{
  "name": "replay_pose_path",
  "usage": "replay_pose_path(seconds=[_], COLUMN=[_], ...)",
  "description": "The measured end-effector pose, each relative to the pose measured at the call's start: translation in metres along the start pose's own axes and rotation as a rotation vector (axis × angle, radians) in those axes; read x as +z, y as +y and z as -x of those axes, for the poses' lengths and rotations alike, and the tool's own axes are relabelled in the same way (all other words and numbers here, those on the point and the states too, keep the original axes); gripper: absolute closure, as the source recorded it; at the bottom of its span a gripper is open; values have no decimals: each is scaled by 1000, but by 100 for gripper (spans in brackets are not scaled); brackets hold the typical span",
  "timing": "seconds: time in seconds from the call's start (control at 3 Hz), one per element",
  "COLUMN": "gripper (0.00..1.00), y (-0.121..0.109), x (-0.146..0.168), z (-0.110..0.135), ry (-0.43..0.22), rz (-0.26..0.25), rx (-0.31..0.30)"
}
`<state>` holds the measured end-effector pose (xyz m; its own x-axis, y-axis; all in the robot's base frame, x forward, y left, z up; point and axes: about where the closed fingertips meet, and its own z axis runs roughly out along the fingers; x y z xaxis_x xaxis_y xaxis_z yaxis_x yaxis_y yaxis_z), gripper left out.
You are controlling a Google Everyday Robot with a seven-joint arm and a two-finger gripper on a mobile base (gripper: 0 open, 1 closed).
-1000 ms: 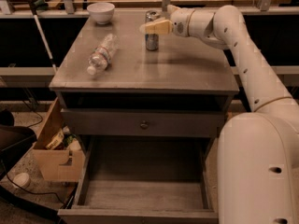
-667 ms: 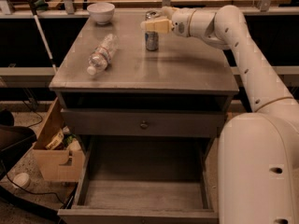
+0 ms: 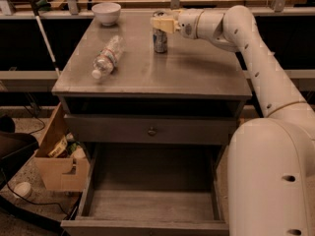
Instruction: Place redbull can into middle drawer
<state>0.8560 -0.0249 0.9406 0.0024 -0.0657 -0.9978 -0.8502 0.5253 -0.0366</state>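
The redbull can (image 3: 160, 42) stands upright on the grey cabinet's top (image 3: 197, 73), towards the back middle. My gripper (image 3: 161, 23) has reached in from the right and sits at the can's upper part, level with its top. The can's base rests on the cabinet top. The middle drawer (image 3: 152, 206) is pulled open at the bottom of the cabinet, and its bare plank floor has nothing on it.
A clear water bottle (image 3: 106, 58) lies on its side on the left of the cabinet top. A white bowl (image 3: 106, 13) stands at the back left. The knob drawer (image 3: 151, 131) is closed. A cardboard box (image 3: 59, 161) stands on the floor at left. My body (image 3: 270, 181) fills the right.
My gripper has shifted very slightly left at the can's top. The can has stayed standing in the same place.
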Motion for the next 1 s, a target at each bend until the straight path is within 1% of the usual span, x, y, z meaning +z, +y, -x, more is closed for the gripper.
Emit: replay_pose_path(seconds=[0.33, 0.67, 1.0], gripper=[99, 100, 100], y=[3, 3, 5], x=[4, 5, 2], z=[-1, -1, 18], ry=[0, 1, 10], rz=[6, 8, -6], rx=[2, 2, -28])
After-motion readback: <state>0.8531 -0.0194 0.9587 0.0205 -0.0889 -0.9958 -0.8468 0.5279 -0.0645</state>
